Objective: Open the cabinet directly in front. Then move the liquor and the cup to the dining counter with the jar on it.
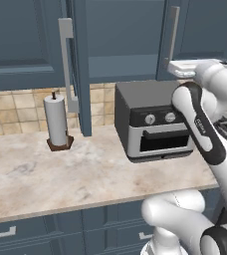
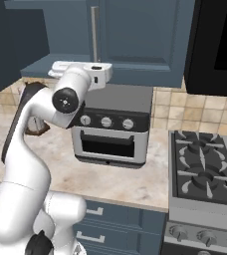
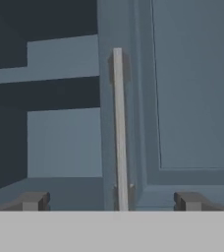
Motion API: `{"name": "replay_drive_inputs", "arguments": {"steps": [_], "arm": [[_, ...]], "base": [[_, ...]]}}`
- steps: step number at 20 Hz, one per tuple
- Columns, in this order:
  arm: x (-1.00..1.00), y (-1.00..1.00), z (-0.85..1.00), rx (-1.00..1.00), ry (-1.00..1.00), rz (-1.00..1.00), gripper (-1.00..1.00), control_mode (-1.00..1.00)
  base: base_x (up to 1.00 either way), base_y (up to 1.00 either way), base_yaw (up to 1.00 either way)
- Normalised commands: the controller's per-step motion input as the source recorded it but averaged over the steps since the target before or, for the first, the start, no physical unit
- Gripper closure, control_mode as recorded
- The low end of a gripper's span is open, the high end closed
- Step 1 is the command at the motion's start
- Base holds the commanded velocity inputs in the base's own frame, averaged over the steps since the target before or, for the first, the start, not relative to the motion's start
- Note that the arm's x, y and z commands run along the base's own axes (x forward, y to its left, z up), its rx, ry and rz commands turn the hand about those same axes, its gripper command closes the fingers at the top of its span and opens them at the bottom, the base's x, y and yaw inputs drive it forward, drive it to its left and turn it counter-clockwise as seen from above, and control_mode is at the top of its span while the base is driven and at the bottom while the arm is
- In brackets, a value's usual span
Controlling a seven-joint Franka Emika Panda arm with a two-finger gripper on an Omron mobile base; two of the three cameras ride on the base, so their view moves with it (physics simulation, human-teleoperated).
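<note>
Gripper (image 3: 111, 202) — jaws spread to full width, nothing between them; the silver bar handle (image 3: 118, 128) of the still-closed right door (image 3: 192, 93) of the cabinet (image 2: 135, 40) stands dead ahead at twelve o'clock, centred between the fingertips (image 3: 33, 201), long axis upright and crossing the line of closure. At nine to ten o'clock — left door (image 1: 78, 64) already swung out, dark interior with bare shelves on view, liquor and cup not made out. Toaster oven (image 2: 113, 124) sits close beneath the hand, so room lies outward toward the robot, not downward.
</note>
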Motion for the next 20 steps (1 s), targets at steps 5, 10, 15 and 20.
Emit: {"name": "replay_drive_inputs", "arguments": {"steps": [5,10,15,20], "arm": [[0.78,-0.15,0.0,0.0,0.02,0.0,-1.0,-1.0],[0.88,-0.05,0.0,0.0,0.04,-0.01,-1.0,-1.0],[1.0,0.0,-0.03,0.0,0.08,-0.02,-1.0,-1.0],[1.0,-0.01,-0.07,0.0,0.08,-0.01,-1.0,-1.0]], "base": [[0.0,0.0,0.0],[0.0,0.0,0.0],[0.0,0.0,0.0],[0.0,0.0,0.0]]}}
